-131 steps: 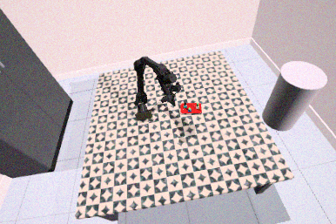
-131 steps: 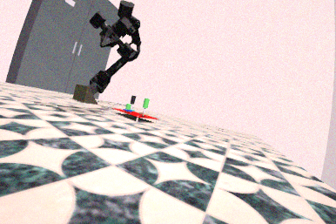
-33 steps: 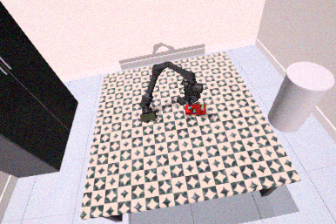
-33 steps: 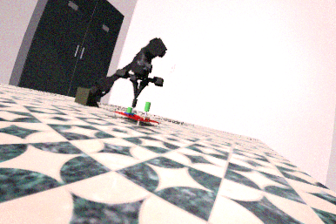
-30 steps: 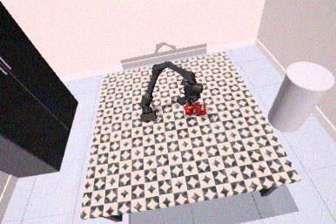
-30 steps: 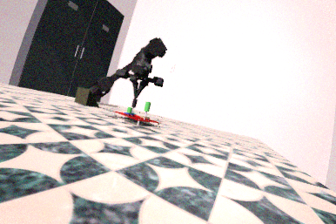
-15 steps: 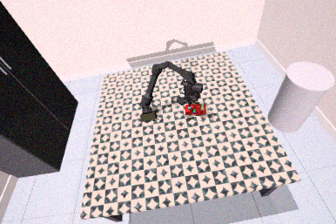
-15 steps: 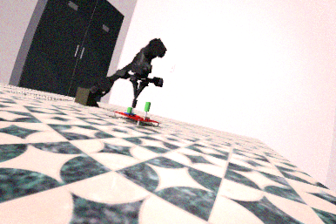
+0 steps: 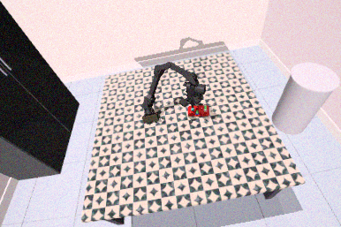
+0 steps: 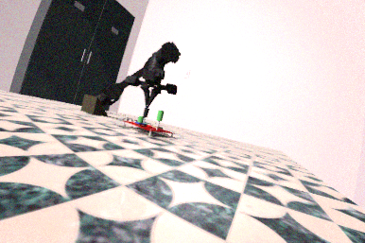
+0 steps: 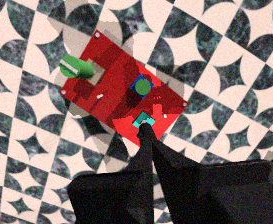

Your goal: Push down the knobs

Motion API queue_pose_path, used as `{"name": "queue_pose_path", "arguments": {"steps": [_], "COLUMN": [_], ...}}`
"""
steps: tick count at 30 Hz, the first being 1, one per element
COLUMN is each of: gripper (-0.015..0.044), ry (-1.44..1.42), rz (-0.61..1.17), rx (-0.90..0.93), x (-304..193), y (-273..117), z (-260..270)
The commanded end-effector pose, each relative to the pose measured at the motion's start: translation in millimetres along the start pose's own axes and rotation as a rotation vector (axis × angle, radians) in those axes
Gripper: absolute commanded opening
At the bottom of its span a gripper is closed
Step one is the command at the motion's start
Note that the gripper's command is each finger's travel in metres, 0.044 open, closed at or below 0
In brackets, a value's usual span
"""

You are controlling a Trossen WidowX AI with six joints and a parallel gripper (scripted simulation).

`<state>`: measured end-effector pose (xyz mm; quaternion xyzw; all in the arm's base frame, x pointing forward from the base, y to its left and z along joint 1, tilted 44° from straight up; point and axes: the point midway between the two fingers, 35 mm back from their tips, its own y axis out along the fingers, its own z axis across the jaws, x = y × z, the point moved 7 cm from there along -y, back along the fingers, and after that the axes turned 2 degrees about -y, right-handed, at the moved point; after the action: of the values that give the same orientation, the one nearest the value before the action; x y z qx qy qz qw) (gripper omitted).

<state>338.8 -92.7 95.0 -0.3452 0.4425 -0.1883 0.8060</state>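
Observation:
The red circuit board [image 9: 201, 113] [image 10: 159, 130] [image 11: 81, 96] stands on short legs. A tall green knob [image 9: 205, 109] [image 10: 160, 115] [image 11: 76, 67] stands high over a beige potentiometer [image 11: 96, 71], with a thin shaft showing below it. A short green knob [image 10: 140, 119] [image 11: 143, 87] sits low over a blue potentiometer [image 11: 136, 90]. At the near corner a teal potentiometer [image 11: 150, 121] lies below a dark knob [image 10: 146, 112], mostly hidden in the wrist view. My gripper [image 10: 147, 105] [image 11: 149, 141] is shut and empty, its tips right over the dark knob; contact is hard to tell.
The arm's base [image 9: 151, 117] [image 10: 94, 104] stands on the patterned table [image 9: 159, 170] to one side of the board. A white cylinder [image 9: 305, 99] stands beyond the table's right edge, and a black cabinet [image 9: 31, 90] [image 10: 71, 40] stands on the left.

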Motion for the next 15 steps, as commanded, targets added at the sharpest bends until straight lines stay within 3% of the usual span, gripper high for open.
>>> {"name": "queue_pose_path", "arguments": {"steps": [1,15], "gripper": [0.0000,0.0000], "ry": [-0.009,-0.009], "rz": [0.005,0.005], "rx": [-0.003,-0.003], "x": [-0.7,-0.8], "y": [8.3,13.0], "z": [3.1,3.1]}}
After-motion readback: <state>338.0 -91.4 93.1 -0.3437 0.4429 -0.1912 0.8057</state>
